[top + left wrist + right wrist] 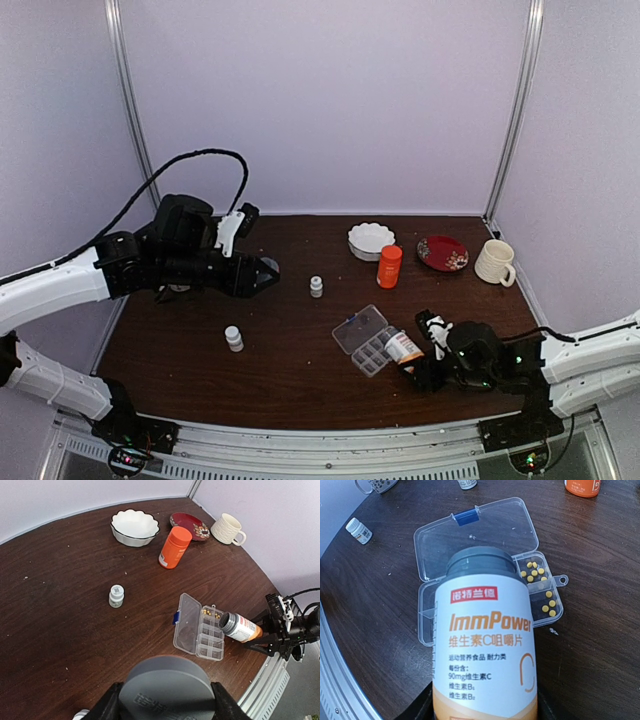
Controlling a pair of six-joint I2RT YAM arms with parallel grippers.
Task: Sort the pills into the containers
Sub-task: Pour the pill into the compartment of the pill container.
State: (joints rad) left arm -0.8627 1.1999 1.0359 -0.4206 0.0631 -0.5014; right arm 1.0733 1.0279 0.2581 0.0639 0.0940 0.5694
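The clear pill box [365, 338] lies open near the right front of the table, its lid [470, 545] folded flat. Small yellow pills [535, 572] lie in two end cells [549, 602] and show again from the left wrist [210, 612]. My right gripper [482, 705] is shut on the white-and-orange labelled bottle [487, 645]. The bottle is tipped with its uncapped grey neck [480, 562] over the box [197, 630]. My left gripper [165, 700] hangs high over the table's left side [265, 275], shut on the round grey cap [167, 685].
An orange bottle [389, 266], a white scalloped bowl [371, 240], a red plate [442, 253] and a cream mug [494, 262] stand at the back right. Two small white bottles [316, 286] [234, 338] stand left of the box. Crumbs dot the dark wood.
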